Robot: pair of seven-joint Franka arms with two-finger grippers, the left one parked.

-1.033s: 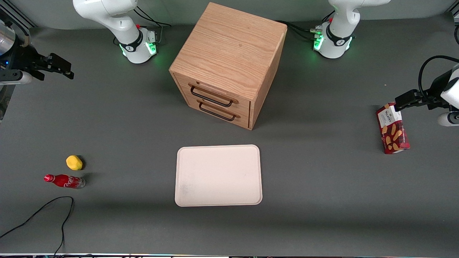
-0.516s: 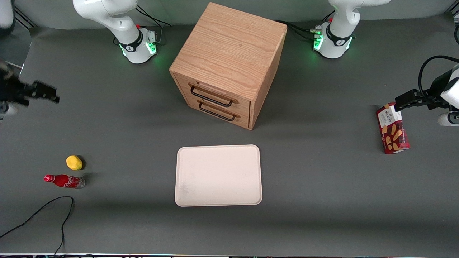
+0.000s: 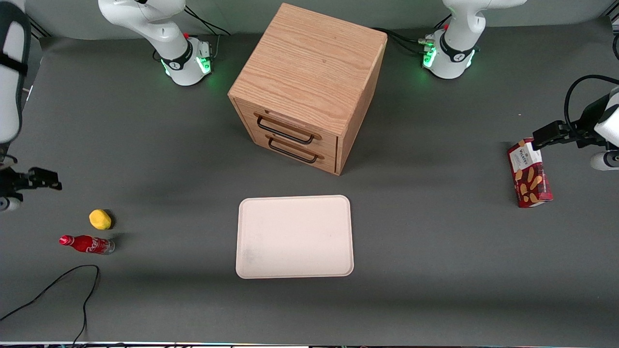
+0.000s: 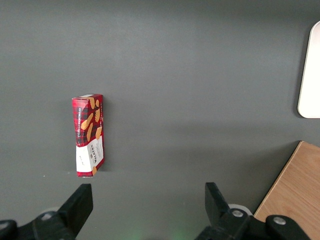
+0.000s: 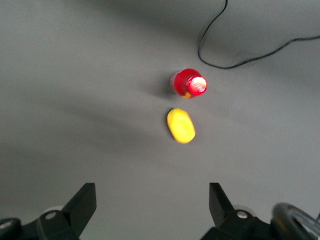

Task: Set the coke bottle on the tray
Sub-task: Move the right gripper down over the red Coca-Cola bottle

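Observation:
The coke bottle, small and red with a red cap, stands on the grey table toward the working arm's end. The right wrist view looks down on its cap. The cream-white tray lies flat in the middle of the table, nearer the front camera than the wooden drawer cabinet; its edge also shows in the left wrist view. My right gripper hangs above the table, farther from the front camera than the bottle and the yellow lump. In the right wrist view the gripper is open and empty.
A small yellow lump sits beside the bottle, also in the right wrist view. A black cable loops on the table nearer the front camera. The wooden drawer cabinet stands mid-table. A red biscuit box lies toward the parked arm's end.
My right gripper has moved steadily nearer to the front camera, toward the yellow lump and the bottle. The bottle, lump and tray have not moved.

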